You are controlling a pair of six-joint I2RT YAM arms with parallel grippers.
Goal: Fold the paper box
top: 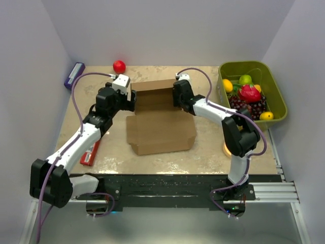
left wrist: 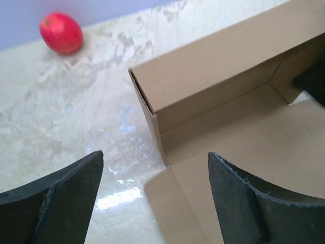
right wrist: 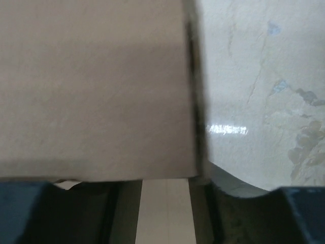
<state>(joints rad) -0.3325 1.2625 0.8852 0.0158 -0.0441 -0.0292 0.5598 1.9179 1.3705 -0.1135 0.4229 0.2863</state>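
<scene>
The brown paper box (top: 161, 133) lies in the middle of the table, its front part flat and its back part folded up into a raised section (top: 155, 91). My left gripper (top: 131, 99) is at the raised section's left end. In the left wrist view it (left wrist: 155, 155) is open and empty, its fingers wide apart above the box's left standing wall (left wrist: 152, 114). My right gripper (top: 177, 95) is at the right end. In the right wrist view it (right wrist: 167, 187) looks open, pressed close against a cardboard panel (right wrist: 96, 86) that fills most of the frame.
A green bin (top: 277, 99) of fruit stands at the back right. A red fruit (top: 119, 66) lies at the back, also in the left wrist view (left wrist: 61, 33). A purple box (top: 74, 74) is at the back left. A red packet (top: 90, 152) lies by the left arm.
</scene>
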